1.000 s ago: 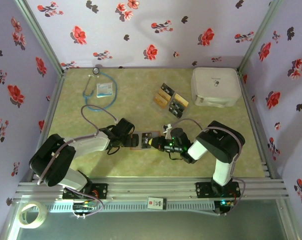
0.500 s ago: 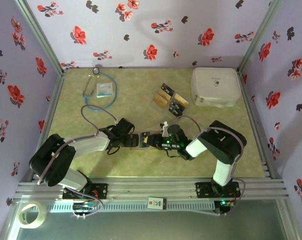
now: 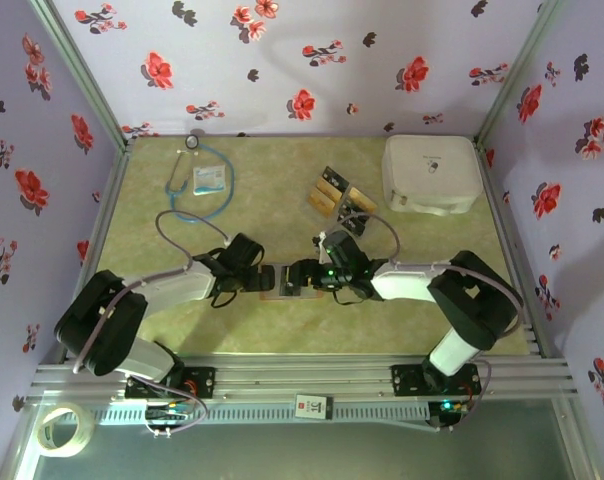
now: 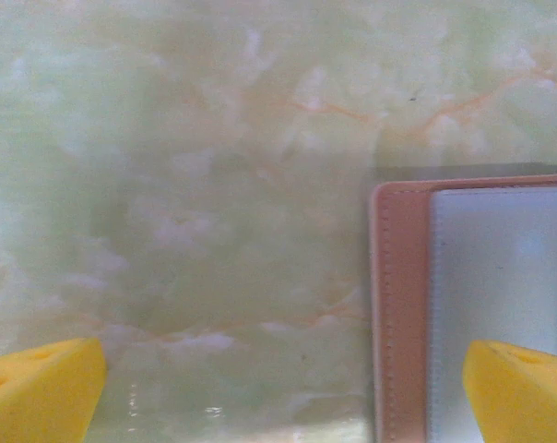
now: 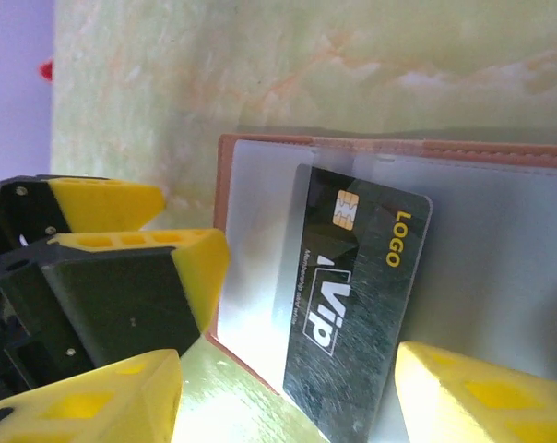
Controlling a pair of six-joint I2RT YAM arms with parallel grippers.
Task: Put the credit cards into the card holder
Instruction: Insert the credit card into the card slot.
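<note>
The card holder lies open on the table, reddish-brown rim around a grey inside. A black "VIP" credit card rests tilted on that grey inside. My right gripper is open, its yellow fingers on either side of the card's near end and not clamping it. My left gripper is open too, one fingertip sitting on the holder's left edge. In the top view both grippers meet at the holder, left gripper and right gripper. More credit cards, tan and black, lie in a loose group farther back.
A big white case stands at the back right. A stethoscope and a white-blue packet lie at the back left. Patterned walls enclose the table on three sides. A tape roll sits outside the front rail.
My right gripper has opened and let go of the black card onto the holder, and its arm has stretched out and risen. The left arm has hardly moved.
</note>
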